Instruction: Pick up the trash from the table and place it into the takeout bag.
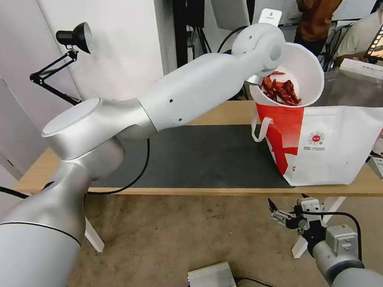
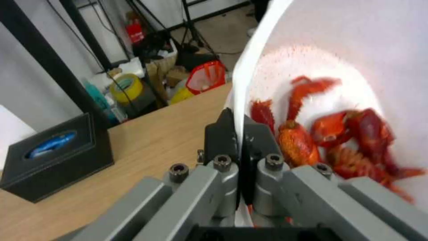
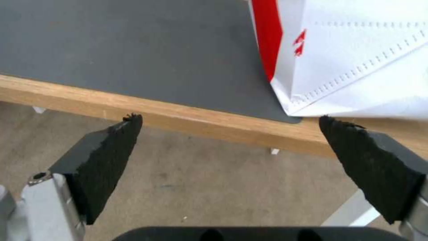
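White and round, the bowl (image 1: 305, 73) of red crayfish shells (image 1: 280, 91) is tilting steeply over the open mouth of the takeout bag (image 1: 334, 145), which is standing on the table (image 1: 211, 190) at the right end of the dark grey mat (image 1: 201, 158). Pinching the bowl's rim is the left gripper (image 2: 239, 134), its jaws clamping the thin wall between them. Low in front of the table edge, the right gripper (image 3: 229, 147) is hanging with its jaws spread wide, holding nothing. Farther back on the tabletop, a black box (image 2: 56, 157) is sitting.
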